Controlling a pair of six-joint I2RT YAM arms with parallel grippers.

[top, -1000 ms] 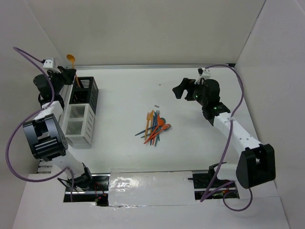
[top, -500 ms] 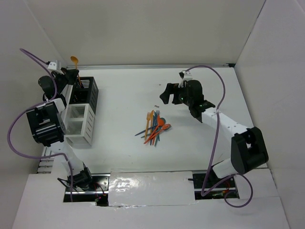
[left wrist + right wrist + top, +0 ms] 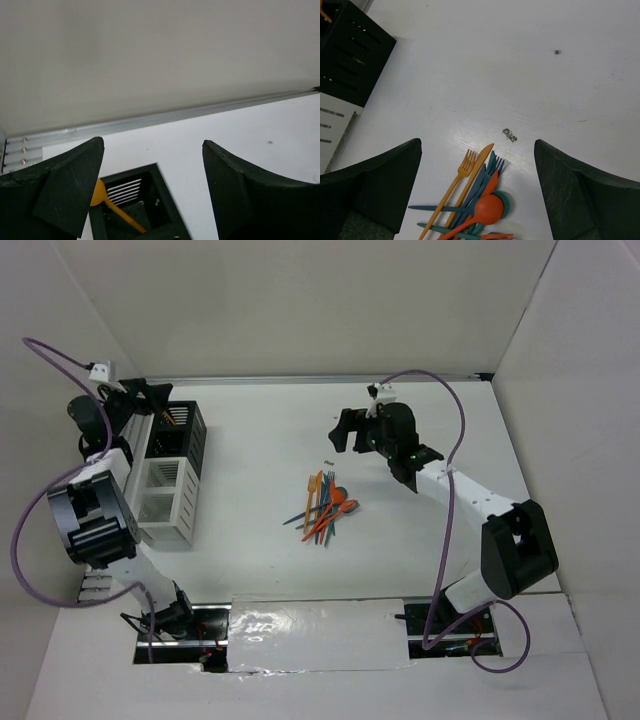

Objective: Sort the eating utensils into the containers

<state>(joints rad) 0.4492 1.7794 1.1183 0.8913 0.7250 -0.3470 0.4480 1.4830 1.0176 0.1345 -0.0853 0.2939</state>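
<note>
One orange spoon (image 3: 107, 202) lay in the black bin (image 3: 128, 173) under the wide-open left pincer (image 3: 154, 145); the right pincer (image 3: 477, 145), also wide, hung behind the pile (image 3: 476, 200) mid table (image 3: 470, 75).
Risk: handles crossed in the pile, so a grab might lift several or scatter them; white bins (image 3: 165, 500) adjoined the black one.
</note>
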